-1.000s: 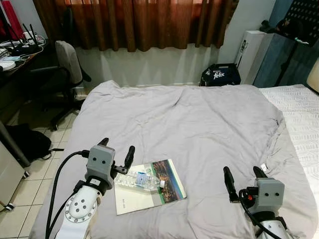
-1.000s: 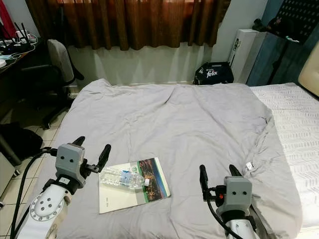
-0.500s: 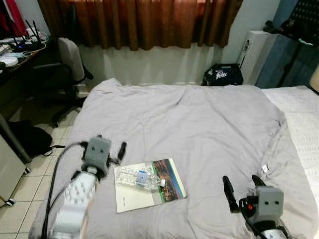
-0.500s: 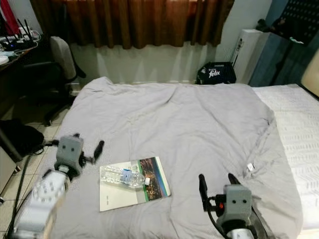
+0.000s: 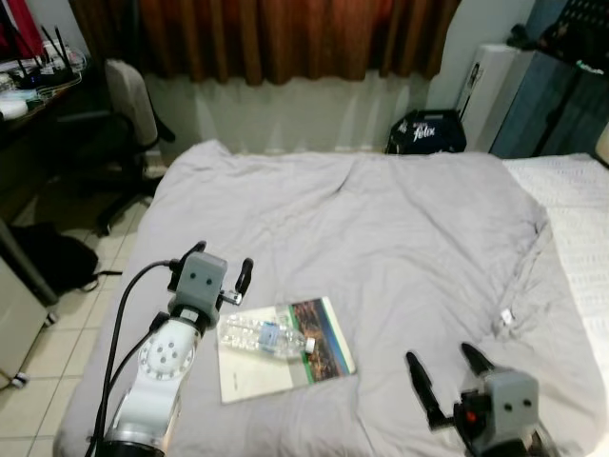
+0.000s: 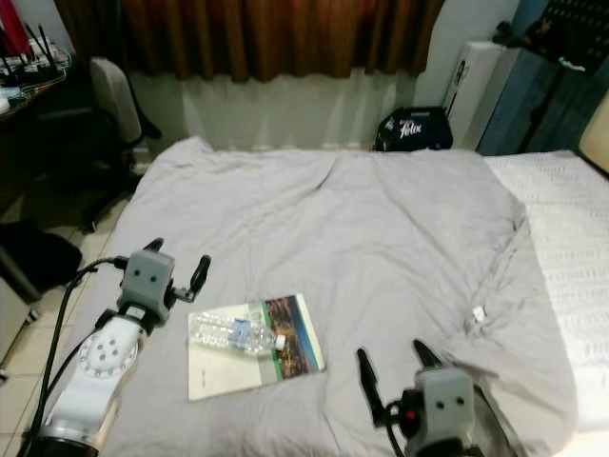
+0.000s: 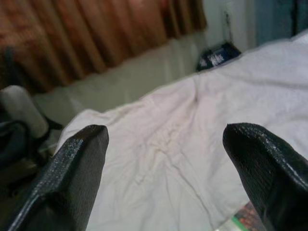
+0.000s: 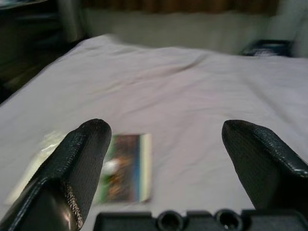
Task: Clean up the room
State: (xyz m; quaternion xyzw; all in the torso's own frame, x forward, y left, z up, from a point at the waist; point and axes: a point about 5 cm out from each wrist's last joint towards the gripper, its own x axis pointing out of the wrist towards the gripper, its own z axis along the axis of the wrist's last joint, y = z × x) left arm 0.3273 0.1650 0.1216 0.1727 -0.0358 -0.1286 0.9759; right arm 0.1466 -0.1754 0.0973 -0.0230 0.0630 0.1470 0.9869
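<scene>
Apparently mid-approach, the left pincer (image 5: 217,269) hovered spread high above and well away from the plastic bottle (image 5: 262,337) lying on a booklet (image 5: 285,350) on the grey bed (image 5: 400,238), needing to lower around it, while the right pincer (image 5: 445,368) waited spread.

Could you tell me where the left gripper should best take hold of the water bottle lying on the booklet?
Probably mid-body, from above: the water bottle lies flat on the booklet, cap pointing away from the open left gripper, which hovers high above the bed.
</scene>
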